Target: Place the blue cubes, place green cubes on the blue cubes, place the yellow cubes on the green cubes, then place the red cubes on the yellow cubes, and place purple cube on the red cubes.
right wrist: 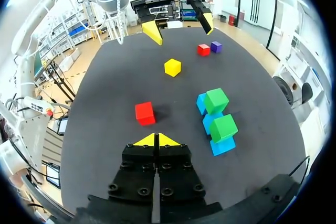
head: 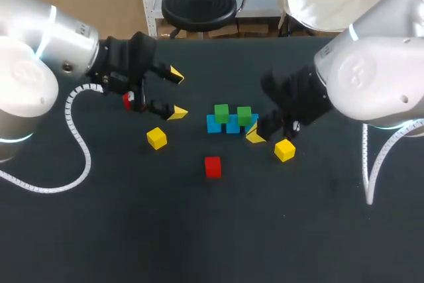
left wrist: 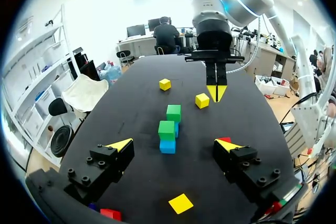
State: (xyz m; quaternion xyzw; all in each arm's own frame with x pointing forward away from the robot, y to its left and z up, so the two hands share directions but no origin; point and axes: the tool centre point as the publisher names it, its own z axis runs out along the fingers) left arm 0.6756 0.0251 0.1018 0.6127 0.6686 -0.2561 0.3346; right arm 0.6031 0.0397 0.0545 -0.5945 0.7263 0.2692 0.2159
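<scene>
A short row of blue cubes point(head: 232, 126) lies mid-table with two green cubes point(head: 221, 113) point(head: 244, 115) on top. One red cube point(head: 212, 166) sits in front of the row. A yellow cube point(head: 157, 138) lies left of it and another point(head: 285, 150) to the right. My left gripper point(head: 176, 94) hangs open, left of the row, holding nothing. A second red cube point(right wrist: 203, 50) and the purple cube point(right wrist: 216, 46) lie under it. My right gripper point(head: 254, 134) is shut and empty, its tips beside the row's right end. A third yellow cube point(left wrist: 165, 84) lies beyond it.
My right arm point(head: 371, 77) covers the table's right side in the head view. A white cable point(head: 79, 144) from the left arm loops over the table's left edge. Bare black tabletop point(head: 212, 230) stretches in front of the cubes.
</scene>
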